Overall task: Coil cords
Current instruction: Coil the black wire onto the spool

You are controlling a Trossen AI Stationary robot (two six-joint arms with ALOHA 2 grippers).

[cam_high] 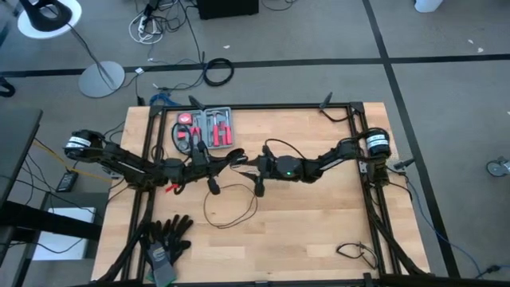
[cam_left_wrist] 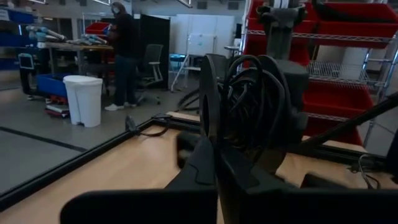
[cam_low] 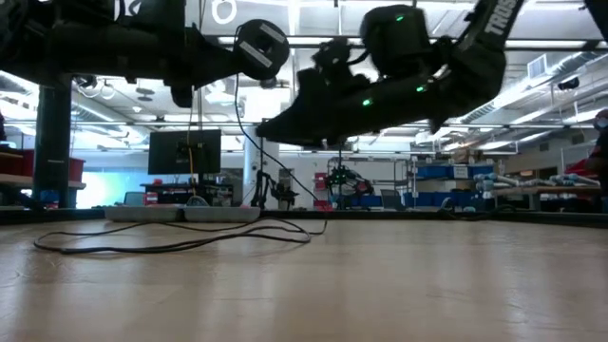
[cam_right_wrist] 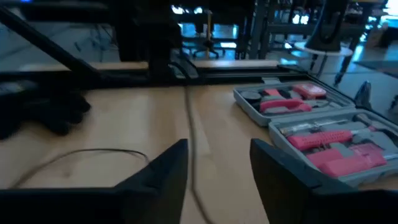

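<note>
Your high view is showing the thin black cord (cam_high: 231, 209) lying in a loose loop on the table (cam_high: 319, 231), in front of both arms. Only your left wrist view is showing coils of that cord (cam_left_wrist: 249, 99) bunched right at the left pincer (cam_left_wrist: 214, 155), which is pinching shut on them. Your right wrist view is showing the right pincer (cam_right_wrist: 217, 163) standing wide, holding nothing, with a strand running beneath it and a pink tool kit (cam_right_wrist: 311, 124) lying beside.

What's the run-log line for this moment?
left gripper: shut on coiled cord | right gripper: open, above table | loose cord loop on table
</note>
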